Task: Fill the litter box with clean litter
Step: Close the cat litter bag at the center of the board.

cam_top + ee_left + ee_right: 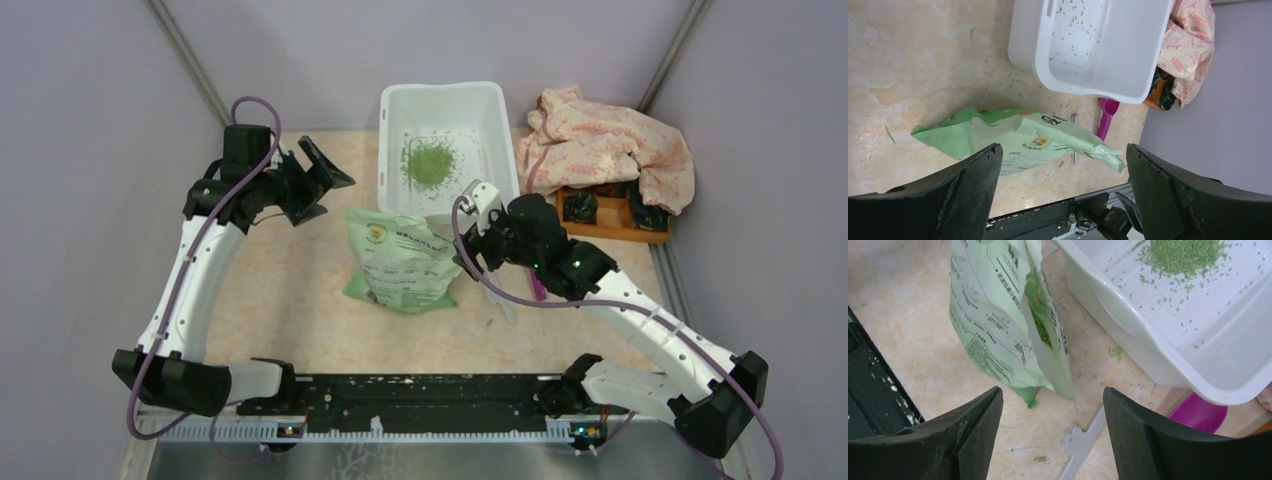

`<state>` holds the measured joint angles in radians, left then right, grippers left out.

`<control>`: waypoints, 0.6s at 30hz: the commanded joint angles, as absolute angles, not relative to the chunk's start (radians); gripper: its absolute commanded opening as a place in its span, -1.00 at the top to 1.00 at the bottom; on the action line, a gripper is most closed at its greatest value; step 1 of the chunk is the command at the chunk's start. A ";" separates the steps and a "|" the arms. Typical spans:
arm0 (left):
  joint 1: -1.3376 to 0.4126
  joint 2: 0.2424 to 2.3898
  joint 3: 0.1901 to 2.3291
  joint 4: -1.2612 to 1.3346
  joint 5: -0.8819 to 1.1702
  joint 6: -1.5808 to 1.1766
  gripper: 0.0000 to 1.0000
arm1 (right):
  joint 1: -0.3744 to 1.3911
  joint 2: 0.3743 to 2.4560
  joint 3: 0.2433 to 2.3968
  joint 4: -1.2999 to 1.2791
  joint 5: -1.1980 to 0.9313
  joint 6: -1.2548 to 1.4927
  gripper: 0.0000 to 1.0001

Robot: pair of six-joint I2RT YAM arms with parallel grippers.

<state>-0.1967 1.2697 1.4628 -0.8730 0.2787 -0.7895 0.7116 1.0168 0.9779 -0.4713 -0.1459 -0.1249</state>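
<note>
Where heaped, one pile [429, 163]; one box [398, 135]

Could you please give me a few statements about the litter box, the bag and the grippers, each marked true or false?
1. A pile of litter lies in the litter box. True.
2. The bag sits inside the box. False: it is on the table, outside the box.
3. The right gripper holds the scoop. False: its fingers are apart and empty; the scoop lies on the table by the box.
4. The left gripper is open and empty. True.
</note>
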 commanded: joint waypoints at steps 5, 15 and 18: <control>-0.197 1.328 1.483 -0.899 0.250 -0.779 -0.97 | 0.716 1.156 1.077 -0.330 -0.183 -0.202 -0.47; -0.190 1.338 1.447 -0.871 0.261 -0.770 -0.97 | 0.716 1.253 1.117 -0.327 -0.120 -0.255 -0.45; -0.189 1.340 1.442 -0.863 0.264 -0.770 -0.97 | 0.716 1.265 1.120 -0.320 -0.111 -0.261 -0.42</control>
